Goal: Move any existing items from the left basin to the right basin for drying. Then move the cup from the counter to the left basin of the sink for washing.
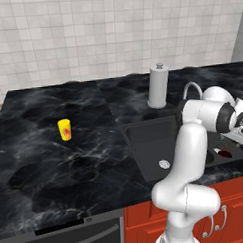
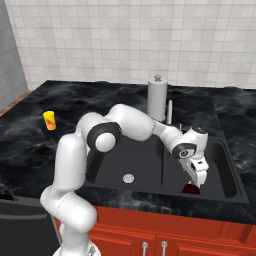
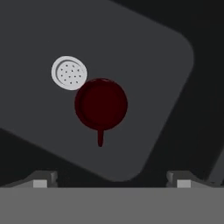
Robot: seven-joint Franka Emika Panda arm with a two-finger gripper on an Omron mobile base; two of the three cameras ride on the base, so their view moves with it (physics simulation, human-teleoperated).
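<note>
The dark red bowl-like item (image 3: 101, 105) lies on the floor of the right basin (image 3: 140, 48), right beside its silver drain disc (image 3: 69, 73). My gripper (image 3: 111, 181) hangs above it, open, fingertips wide apart and holding nothing. From the right base view, the gripper (image 2: 195, 176) points down into the right basin (image 2: 222, 170) just over the dark red item (image 2: 190, 189). The left basin (image 2: 112, 162) holds just its drain (image 2: 128, 177). The yellow cup (image 1: 65, 129) stands upright on the counter (image 1: 40, 167), far left of the sink; the cup (image 2: 49, 120) is well away from my arm.
A paper towel roll (image 1: 158, 86) stands on the counter behind the sink, with the curved silver faucet (image 1: 191, 88) beside it. My arm arches over the left basin (image 1: 149, 140). Red cabinet doors (image 2: 150, 240) run below the counter edge.
</note>
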